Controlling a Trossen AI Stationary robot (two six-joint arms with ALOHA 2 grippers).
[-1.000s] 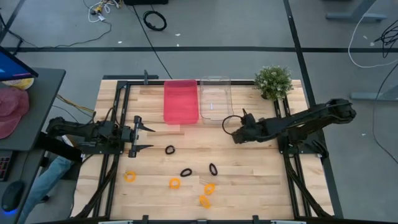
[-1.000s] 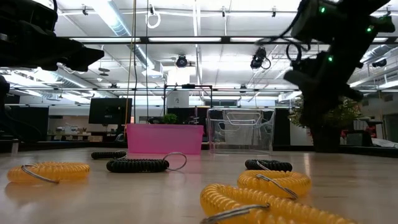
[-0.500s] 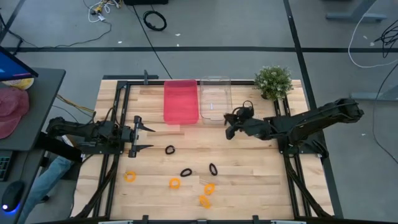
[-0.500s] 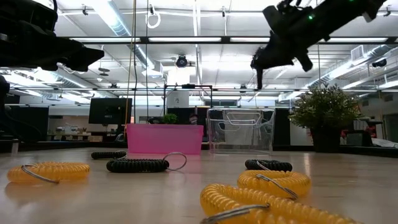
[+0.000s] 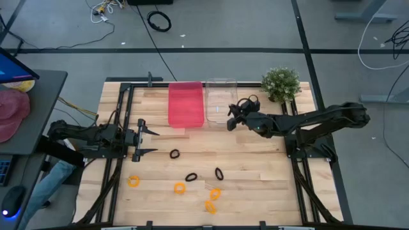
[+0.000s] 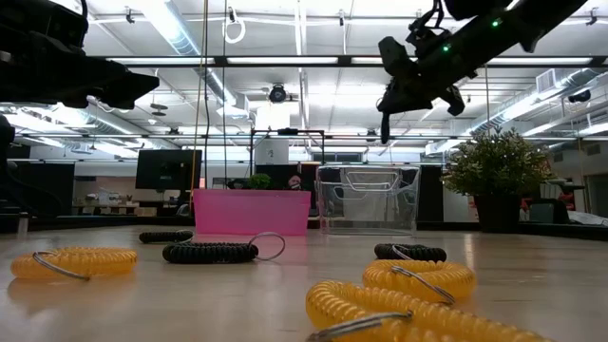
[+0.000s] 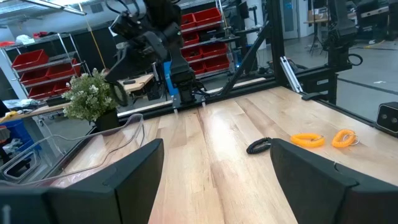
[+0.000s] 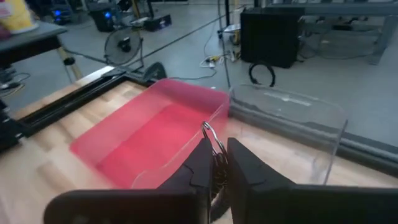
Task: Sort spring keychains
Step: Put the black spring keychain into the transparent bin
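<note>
one black keychain [image 8: 214, 163] pinched in right end effector [image 8: 216, 167], no writing legible.

A robotics lab or workshop: shelving with red storage bins [image 7: 205, 18] at the frame's top, ceiling strip lights [image 6: 180, 28] overhead, and loose cables [image 5: 102, 9] on grey floor.

Our right claw [image 5: 230, 117], gripping a black spring keychain [image 8: 214, 148], has risen and swung left to the clear bin [image 5: 220, 101].
</note>
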